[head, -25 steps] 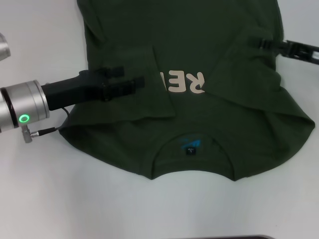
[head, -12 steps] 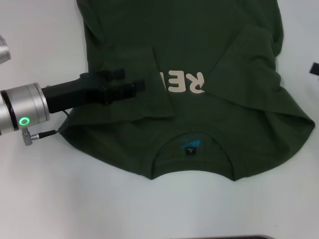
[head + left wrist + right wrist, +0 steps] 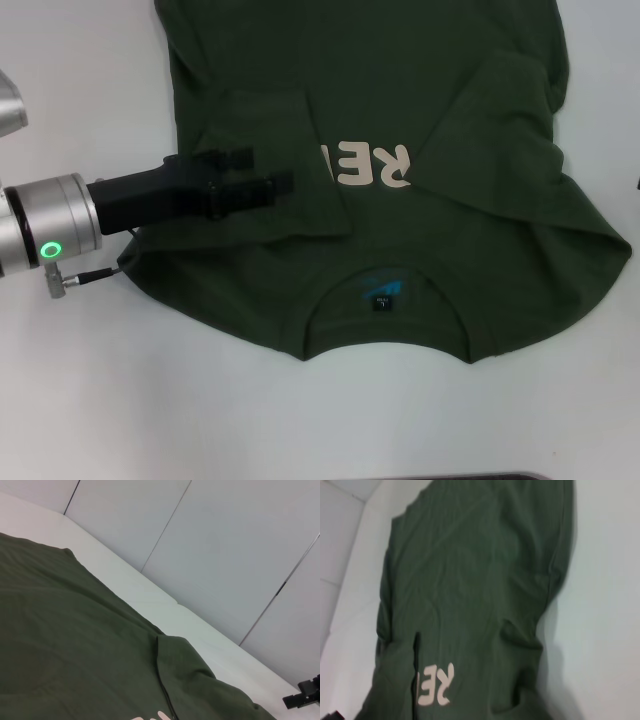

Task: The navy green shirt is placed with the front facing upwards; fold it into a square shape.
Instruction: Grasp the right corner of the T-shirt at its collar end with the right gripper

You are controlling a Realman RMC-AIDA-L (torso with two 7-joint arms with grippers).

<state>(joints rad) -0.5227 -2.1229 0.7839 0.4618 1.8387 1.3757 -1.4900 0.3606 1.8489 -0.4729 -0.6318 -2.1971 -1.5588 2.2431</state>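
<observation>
Clearly the left claw (image 3: 268, 172), prongs spread and empty, is held over the folded-in sleeve of the shirt (image 3: 450, 240), whose length runs away from the robot; the right claw is seen at the edge of the left wrist view

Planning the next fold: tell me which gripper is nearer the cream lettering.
Left. The left gripper hovers over the shirt just beside the lettering; the right gripper is out of the head view.

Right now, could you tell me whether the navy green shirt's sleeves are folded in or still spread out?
Folded in. On the navy green shirt, both sleeve flaps lie over the chest, covering the ends of the cream lettering. The body is not yet folded square.
</observation>
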